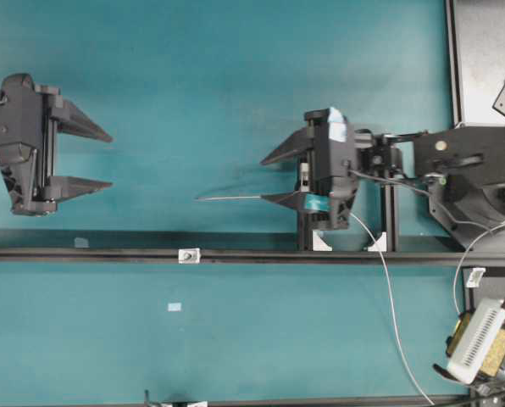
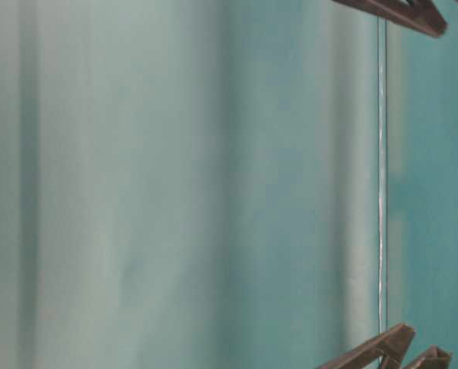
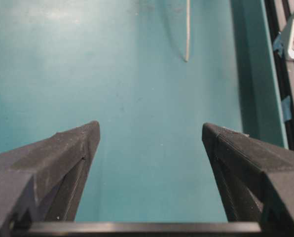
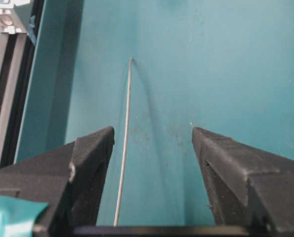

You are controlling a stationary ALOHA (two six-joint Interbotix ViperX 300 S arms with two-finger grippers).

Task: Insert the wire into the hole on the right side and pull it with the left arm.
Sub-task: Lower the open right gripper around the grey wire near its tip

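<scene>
Currently the wire [image 4: 123, 158] lies between the right claw's [image 4: 152, 140] spread fingers, nearer 1 finger, ungripped.

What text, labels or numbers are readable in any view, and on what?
None readable in any view.
White label on top of the right gripper: too small and blurred, no characters visible.
White tags on the black rail: blank or too small to tell.
Left gripper, wire: no markings.

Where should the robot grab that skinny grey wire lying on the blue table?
Probably the straight stretch of the thin pale grey wire already lying between the open right gripper fingers. Coming from above and closing across it seems best, since it lies flat on the teal table.
</scene>
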